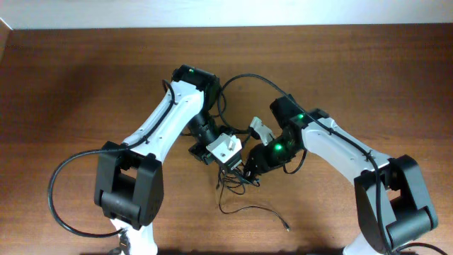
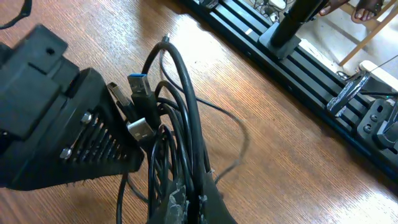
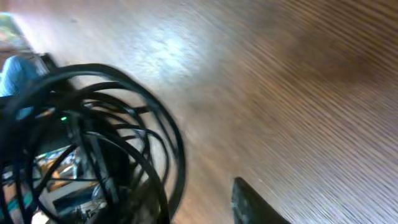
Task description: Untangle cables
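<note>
I'm looking down on a brown wooden table [image 1: 85,78] with a pale strip [image 1: 212,13] along its far edge. The left wrist camera sees past the table edge: black slotted rails [image 2: 298,62], a dark post [image 2: 289,25] standing on them, a silvery bracket [image 2: 348,93] and a person's feet [image 2: 367,7], cut off at the top. The right wrist feed is blurred, with a blue shape [image 3: 12,68] at the left.

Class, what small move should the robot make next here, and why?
Probably the right gripper should take one loop and ease it outward: the left gripper is shut on the bunched cables, plugs caught among them, and loops show close to the right jaws.
</note>
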`<action>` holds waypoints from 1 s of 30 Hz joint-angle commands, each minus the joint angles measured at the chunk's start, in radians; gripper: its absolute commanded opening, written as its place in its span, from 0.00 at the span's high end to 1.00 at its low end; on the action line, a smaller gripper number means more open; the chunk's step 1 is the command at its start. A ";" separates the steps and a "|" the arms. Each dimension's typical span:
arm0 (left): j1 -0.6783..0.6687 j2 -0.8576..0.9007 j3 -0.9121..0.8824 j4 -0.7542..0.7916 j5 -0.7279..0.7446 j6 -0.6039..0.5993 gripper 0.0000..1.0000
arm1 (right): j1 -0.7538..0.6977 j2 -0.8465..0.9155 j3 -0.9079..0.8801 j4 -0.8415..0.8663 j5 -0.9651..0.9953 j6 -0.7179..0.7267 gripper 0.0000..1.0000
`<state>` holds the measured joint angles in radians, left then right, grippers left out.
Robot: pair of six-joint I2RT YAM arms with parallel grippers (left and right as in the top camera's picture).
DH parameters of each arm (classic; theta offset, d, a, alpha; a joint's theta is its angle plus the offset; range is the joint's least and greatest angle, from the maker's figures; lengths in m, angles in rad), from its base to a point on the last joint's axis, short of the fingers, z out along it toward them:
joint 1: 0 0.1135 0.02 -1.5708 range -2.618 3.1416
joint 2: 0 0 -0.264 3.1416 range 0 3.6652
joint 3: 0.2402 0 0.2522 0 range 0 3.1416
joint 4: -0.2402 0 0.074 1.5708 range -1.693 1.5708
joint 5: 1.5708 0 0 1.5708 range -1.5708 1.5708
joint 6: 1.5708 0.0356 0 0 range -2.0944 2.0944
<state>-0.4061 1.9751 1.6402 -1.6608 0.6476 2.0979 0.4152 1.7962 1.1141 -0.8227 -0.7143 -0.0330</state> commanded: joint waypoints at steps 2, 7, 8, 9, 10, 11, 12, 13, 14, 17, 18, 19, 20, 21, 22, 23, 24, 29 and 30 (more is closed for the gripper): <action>0.008 -0.007 0.001 -0.010 0.049 0.110 1.00 | 0.010 -0.006 -0.011 -0.012 0.182 0.052 0.64; 0.039 -0.007 0.000 -0.028 0.045 0.110 1.00 | -0.076 -0.006 -0.011 -0.076 0.420 0.106 0.65; 0.047 -0.007 0.000 -0.028 0.045 0.110 1.00 | -0.111 -0.006 -0.011 -0.087 0.436 0.106 0.65; 0.058 -0.007 0.000 -0.028 0.045 0.110 1.00 | -0.150 -0.006 -0.011 -0.100 0.464 0.106 0.65; 0.071 -0.007 0.000 -0.028 0.046 0.110 1.00 | -0.190 -0.006 -0.011 -0.111 0.495 0.106 0.65; 0.087 -0.007 0.000 -0.028 0.046 0.110 1.00 | -0.244 -0.006 -0.011 -0.117 0.522 0.106 0.65; 0.102 -0.007 0.000 -0.028 0.050 0.110 1.00 | -0.291 -0.006 -0.011 -0.121 0.544 0.106 0.65; 0.112 -0.007 0.000 -0.028 0.055 0.110 1.00 | -0.334 -0.006 -0.011 -0.125 0.571 0.106 0.65; 0.118 -0.007 0.000 -0.028 0.056 0.110 1.00 | -0.362 -0.006 -0.011 -0.128 0.598 0.106 0.64; 0.142 -0.007 -0.002 -0.028 0.056 0.103 1.00 | -0.463 -0.006 -0.011 -0.132 0.692 0.129 0.64; 0.149 -0.007 -0.002 -0.028 0.056 0.094 1.00 | -0.495 -0.006 -0.011 -0.132 0.712 0.144 0.64; 0.159 -0.007 -0.003 -0.028 0.061 0.094 1.00 | -0.539 -0.006 -0.011 -0.132 0.718 0.168 0.64; 0.161 -0.007 -0.003 -0.028 0.072 0.095 1.00 | -0.565 -0.006 -0.011 -0.131 0.660 0.166 0.64; 0.161 -0.007 -0.003 -0.028 0.071 0.095 1.00 | -0.581 -0.006 -0.011 -0.133 0.554 0.105 0.64; 0.160 -0.007 -0.003 -0.028 0.071 0.094 1.00 | -0.587 -0.006 -0.011 -0.140 0.532 0.090 0.60; 0.161 -0.007 -0.003 -0.028 0.071 0.095 1.00 | -0.588 -0.006 -0.011 -0.143 0.566 0.091 0.58; 0.164 -0.007 -0.003 -0.028 0.070 0.094 1.00 | -0.588 -0.006 -0.011 -0.144 0.651 0.112 0.56; 0.241 -0.007 -0.003 -0.028 0.067 -0.035 1.00 | -0.674 -0.006 -0.008 -0.103 0.911 0.278 0.54; 0.253 -0.007 -0.003 -0.028 0.073 -0.042 1.00 | -0.692 -0.006 -0.006 -0.104 0.909 0.288 0.54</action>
<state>-0.2039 1.9751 1.6402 -1.6833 0.7048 2.0899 -0.2184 1.7931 1.1088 -0.9329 0.0853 0.1844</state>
